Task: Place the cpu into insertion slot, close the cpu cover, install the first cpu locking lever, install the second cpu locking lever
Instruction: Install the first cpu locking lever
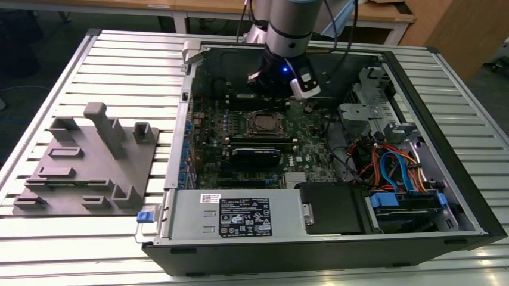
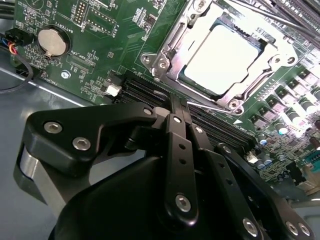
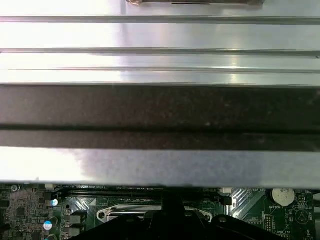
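Beneath cpu cover (image 2: 172, 47) — cpu (image 2: 222, 60) flat, face up; end effector (image 2: 177, 100) pinched alongside.

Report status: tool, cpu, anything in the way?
Shut tool hovering beside cpu cover. The cpu seated, cover down over it. No obstruction seen between them.

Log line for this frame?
cpu: seated | cpu cover: down over it | gripper: shut, at cover's edge
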Robot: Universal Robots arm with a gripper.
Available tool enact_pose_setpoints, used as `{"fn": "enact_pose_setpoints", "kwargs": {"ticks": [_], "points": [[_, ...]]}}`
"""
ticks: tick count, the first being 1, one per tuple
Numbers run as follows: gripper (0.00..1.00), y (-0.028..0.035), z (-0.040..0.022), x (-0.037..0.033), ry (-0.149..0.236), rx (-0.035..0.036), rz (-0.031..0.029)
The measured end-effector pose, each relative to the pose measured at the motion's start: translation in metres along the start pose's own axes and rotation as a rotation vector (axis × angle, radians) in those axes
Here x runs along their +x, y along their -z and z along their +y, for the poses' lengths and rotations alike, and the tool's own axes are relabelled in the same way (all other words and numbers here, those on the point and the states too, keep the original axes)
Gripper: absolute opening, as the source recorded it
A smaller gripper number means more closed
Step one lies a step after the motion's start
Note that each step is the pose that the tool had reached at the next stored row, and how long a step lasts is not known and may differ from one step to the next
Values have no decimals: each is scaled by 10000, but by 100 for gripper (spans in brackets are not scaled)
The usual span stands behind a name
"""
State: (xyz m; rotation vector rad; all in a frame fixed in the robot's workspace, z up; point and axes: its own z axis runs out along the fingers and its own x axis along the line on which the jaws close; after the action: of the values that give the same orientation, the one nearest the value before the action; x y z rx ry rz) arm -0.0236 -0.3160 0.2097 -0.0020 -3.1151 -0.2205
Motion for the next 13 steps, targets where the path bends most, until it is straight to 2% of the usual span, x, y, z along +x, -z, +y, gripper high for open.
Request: {"fn": "enact_pose_setpoints", "kwargs": {"ticks": [13], "points": [[11,-21,9,-32,55,1,8]]}}
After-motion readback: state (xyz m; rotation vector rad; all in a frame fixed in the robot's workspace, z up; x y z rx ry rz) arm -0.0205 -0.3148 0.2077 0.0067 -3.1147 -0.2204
